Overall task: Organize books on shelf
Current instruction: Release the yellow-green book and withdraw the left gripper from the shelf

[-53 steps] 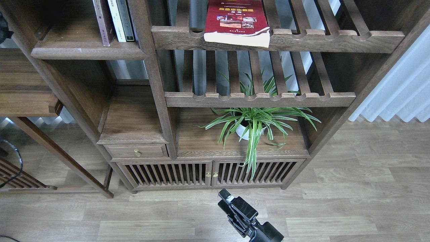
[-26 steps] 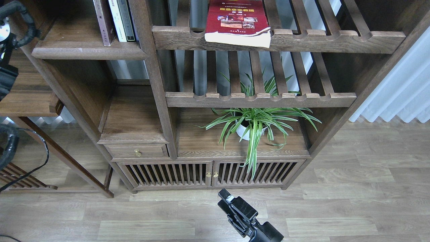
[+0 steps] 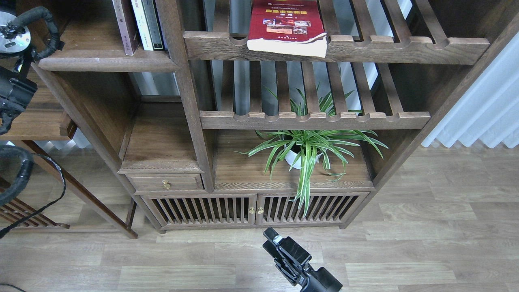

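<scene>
Four books show on the bookcase (image 3: 190, 101). Three stand upright on the solid shelf (image 3: 107, 61) at the upper left, side by side with their spines facing out: a maroon book (image 3: 125, 26) on the left, then a pale book (image 3: 146, 24) and a dark grey-green one on the right, their long axes running up and out of the top of the view. The red book (image 3: 286, 24) lies flat on the top slatted rack (image 3: 336, 46), right of the shelf past an upright post. Its long axis runs front to back, its near edge sticks out over the notched front rail, and the lower right corner of the cover curls up. Below that rack a potted plant (image 3: 306, 150) stands on a lower board.

The right gripper (image 3: 279, 245) hangs low over the wood floor (image 3: 425, 227) in front of the bookcase, holding nothing; how far its fingers are apart I cannot tell. The left arm (image 3: 16, 93) comes in beside the shelf's left end, its gripper not clearly seen.
</scene>
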Motion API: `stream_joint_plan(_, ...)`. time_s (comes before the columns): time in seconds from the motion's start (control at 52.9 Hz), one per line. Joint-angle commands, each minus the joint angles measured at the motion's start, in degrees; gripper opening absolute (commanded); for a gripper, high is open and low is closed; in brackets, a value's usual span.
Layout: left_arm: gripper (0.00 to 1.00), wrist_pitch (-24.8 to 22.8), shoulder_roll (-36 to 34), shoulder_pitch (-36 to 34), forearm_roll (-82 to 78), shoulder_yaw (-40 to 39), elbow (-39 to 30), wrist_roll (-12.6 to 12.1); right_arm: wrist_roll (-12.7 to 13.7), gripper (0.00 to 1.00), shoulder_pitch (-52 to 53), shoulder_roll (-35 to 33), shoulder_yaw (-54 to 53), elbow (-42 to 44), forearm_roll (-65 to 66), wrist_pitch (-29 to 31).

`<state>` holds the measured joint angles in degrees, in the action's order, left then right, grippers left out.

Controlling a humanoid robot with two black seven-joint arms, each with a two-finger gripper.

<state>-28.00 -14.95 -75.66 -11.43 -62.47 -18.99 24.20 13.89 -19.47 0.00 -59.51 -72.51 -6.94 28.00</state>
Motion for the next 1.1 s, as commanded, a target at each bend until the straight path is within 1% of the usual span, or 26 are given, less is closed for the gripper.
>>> stream_joint_plan(0.0, 0.02, 0.00, 0.27, -0.71, 0.97, 1.21, 2.73, 0.05, 0.00, 0.69, 0.05, 0.00, 0.01, 0.00, 0.00, 0.00)
stream_joint_plan(0.132, 0.02, 0.00, 1.50, -2.56, 2.12, 3.14, 6.33, 0.05, 0.00, 0.69, 0.05, 0.00, 0.01, 0.00, 0.00, 0.00)
stream_joint_plan(0.151, 0.01, 0.00, 1.68, -3.52, 2.12, 5.06, 7.46, 0.14, 0.00, 0.69, 0.05, 0.00, 0.01, 0.00, 0.00, 0.00)
stream_joint_plan(0.321, 0.00, 0.00, 1.94, -4.23, 1.68, 8.68, 7.39, 0.23, -0.09, 0.69, 0.05, 0.00, -0.26, 0.00, 0.00, 0.00)
stream_joint_plan(0.435, 0.00, 0.00, 2.38, -3.97, 1.24, 8.94, 7.47, 0.40, -0.17, 0.71, 0.05, 0.00, -0.52, 0.00, -0.09, 0.00)
stream_joint_plan(0.661, 0.01, 0.00, 2.38, -3.18, 1.15, 9.64, 7.47, 1.02, -0.17, 0.71, 0.05, 0.00, -0.52, -0.18, -0.09, 0.00)
stream_joint_plan(0.888, 0.01, 0.00, 2.47, -2.65, 0.98, 14.12, 7.47, 1.02, -0.17, 0.71, 0.05, 0.00, -0.96, -0.26, -0.09, 0.00)
stream_joint_plan(1.077, 0.02, 0.00, 2.47, -2.56, 0.62, 15.01, 7.39, 0.93, -0.17, 0.71, 0.05, 0.00, -1.31, -0.27, -0.09, 0.00)
